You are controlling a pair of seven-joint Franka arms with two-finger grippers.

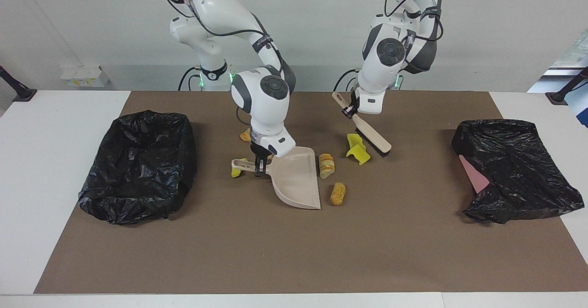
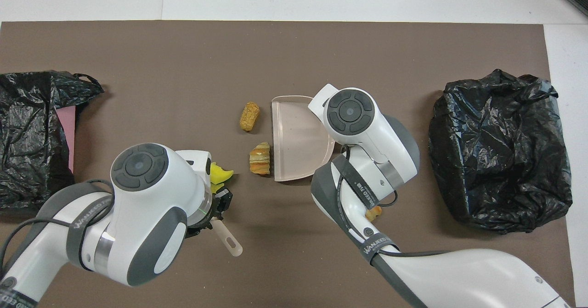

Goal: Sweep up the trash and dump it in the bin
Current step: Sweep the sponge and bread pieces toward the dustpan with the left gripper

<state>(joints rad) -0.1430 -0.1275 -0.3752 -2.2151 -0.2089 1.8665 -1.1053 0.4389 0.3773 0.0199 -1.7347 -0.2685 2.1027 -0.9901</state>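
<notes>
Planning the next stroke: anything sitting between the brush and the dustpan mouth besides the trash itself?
Nothing visible. Between the brush, held by the left gripper, and the dustpan, held by the right gripper, lie two yellow chunks and a striped roll. A brown roll lies beside the pan's open edge.
</notes>
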